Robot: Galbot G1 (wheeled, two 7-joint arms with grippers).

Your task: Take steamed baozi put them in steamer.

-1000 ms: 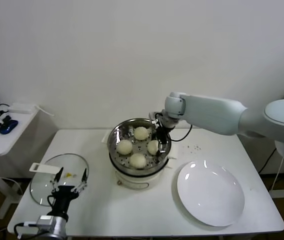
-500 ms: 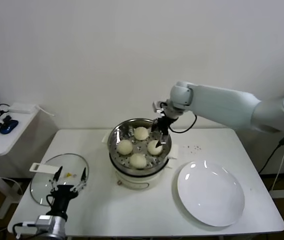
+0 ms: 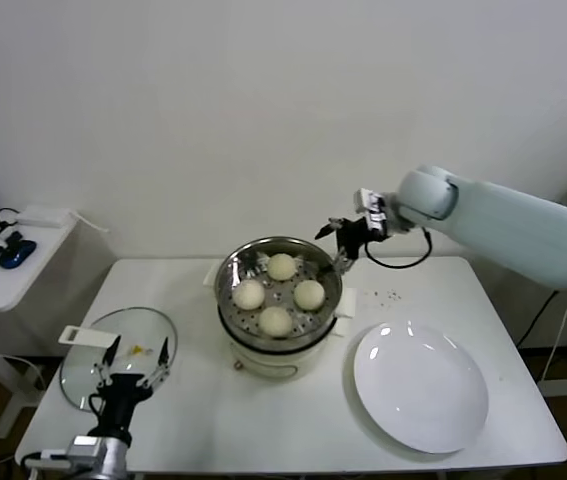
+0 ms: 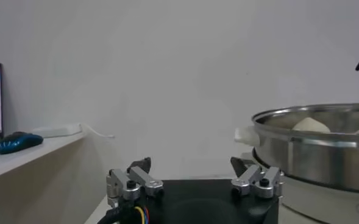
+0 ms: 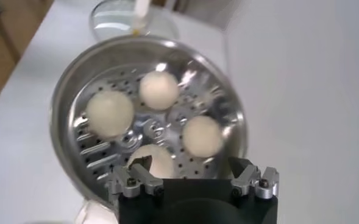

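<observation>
Baozi (apparently four) below empty right gripper.

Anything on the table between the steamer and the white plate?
Yes: head view shows small dark crumbs on the table between the steamer and the white plate.

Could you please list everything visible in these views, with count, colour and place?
steamed baozi: four, cream-white, all inside the steamer.
steamer: one, shiny steel basket on a cream-white base, table centre.
glass lid: one, clear with a white handle, flat on the table's left side.
plate: one, white, nothing on it, table's right side.
table: one, white, under everything above.
side desk: one, white, far left, carrying a blue mouse.
left gripper: one, black, open, low at the table's near-left edge over the lid.
right gripper: one, black, open and holding nothing, raised above the steamer's far-right rim.
</observation>
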